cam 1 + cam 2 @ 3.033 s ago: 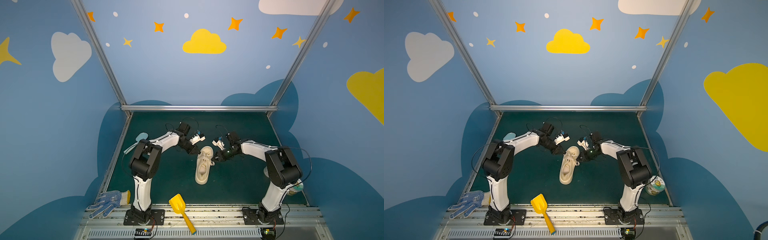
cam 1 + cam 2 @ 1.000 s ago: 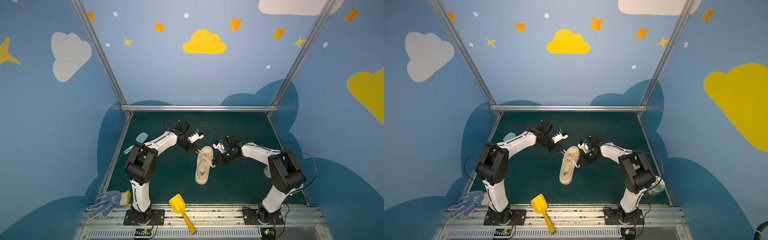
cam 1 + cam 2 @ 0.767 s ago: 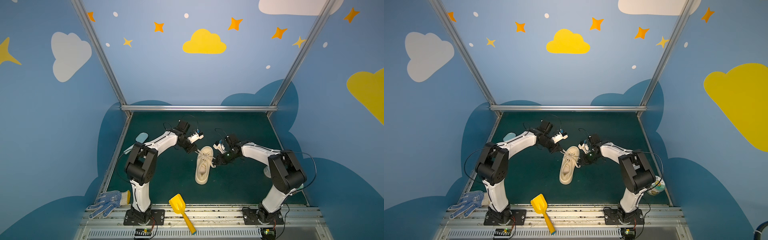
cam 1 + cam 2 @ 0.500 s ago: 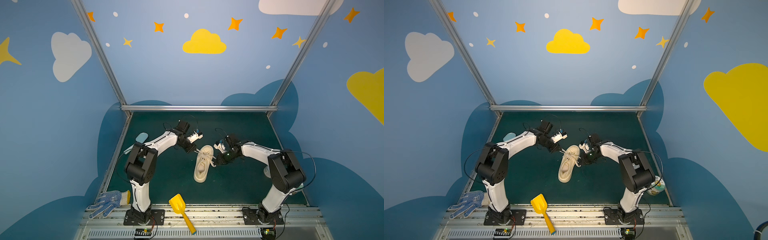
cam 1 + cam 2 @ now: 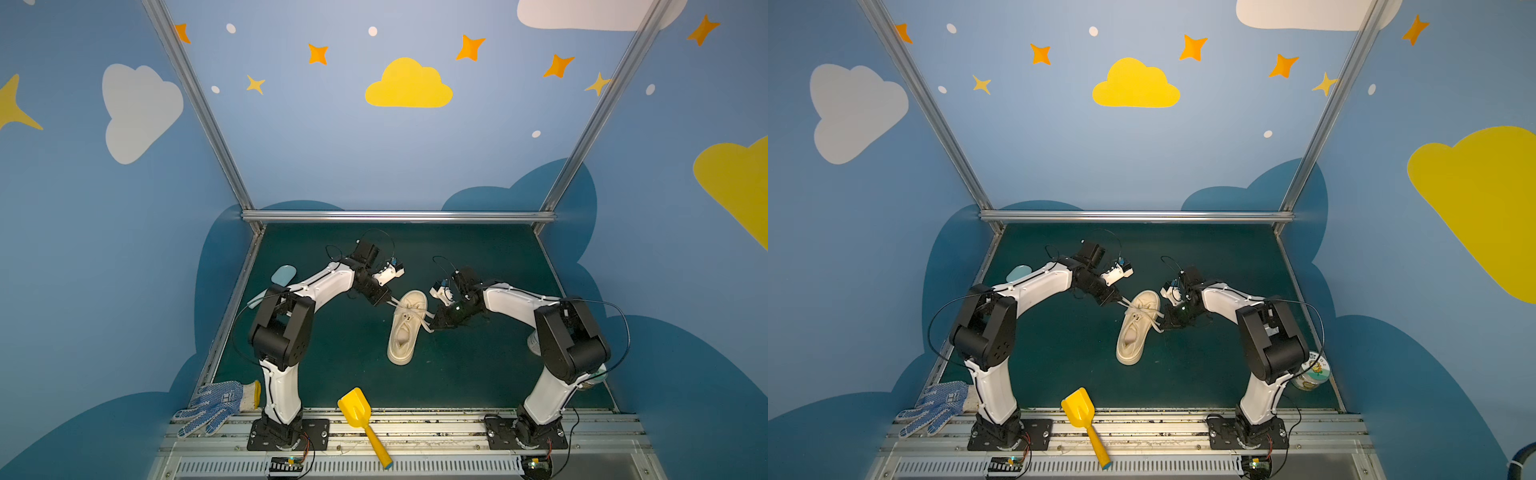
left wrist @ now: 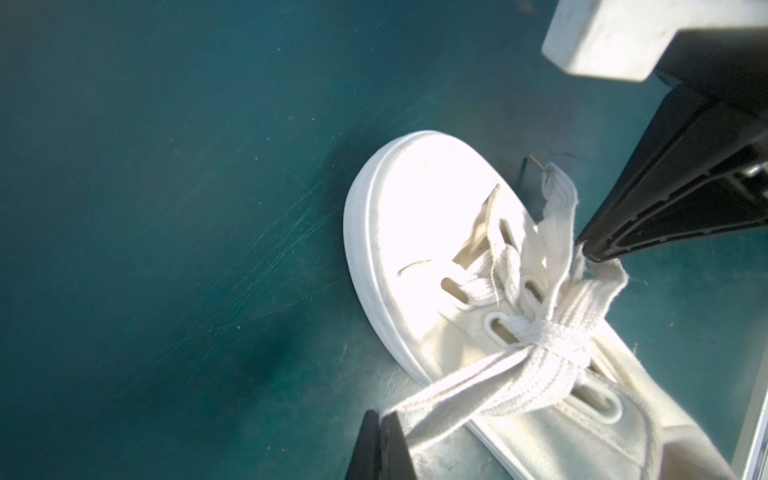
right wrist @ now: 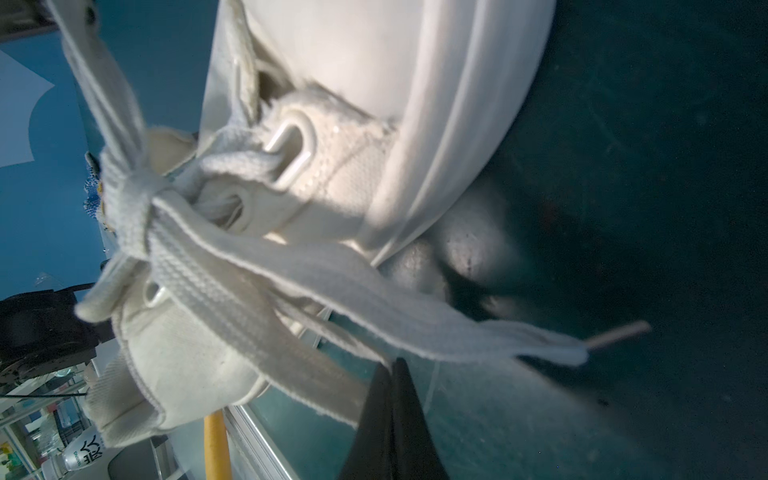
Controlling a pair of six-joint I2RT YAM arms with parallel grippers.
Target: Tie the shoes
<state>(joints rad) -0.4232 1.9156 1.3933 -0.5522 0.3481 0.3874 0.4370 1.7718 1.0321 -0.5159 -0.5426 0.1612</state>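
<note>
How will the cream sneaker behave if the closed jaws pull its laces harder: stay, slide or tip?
The sneaker is probably light: in the right wrist view its sole seems tilted off the mat by lace tension alone. It may slide or tip, since nothing pins it. The flat woven laces look floppy, stiff only when taut.

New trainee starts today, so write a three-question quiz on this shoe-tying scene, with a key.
1. True or false: the left gripper and the right gripper are each shut on the laces.
2. The sneaker points its toe toward: A) the back wall; B) the left wall; C) straight up.
3. Which yellow thing lies across the front rail?
Key: 1 true; 2 A; 3 the toy shovel.
</note>
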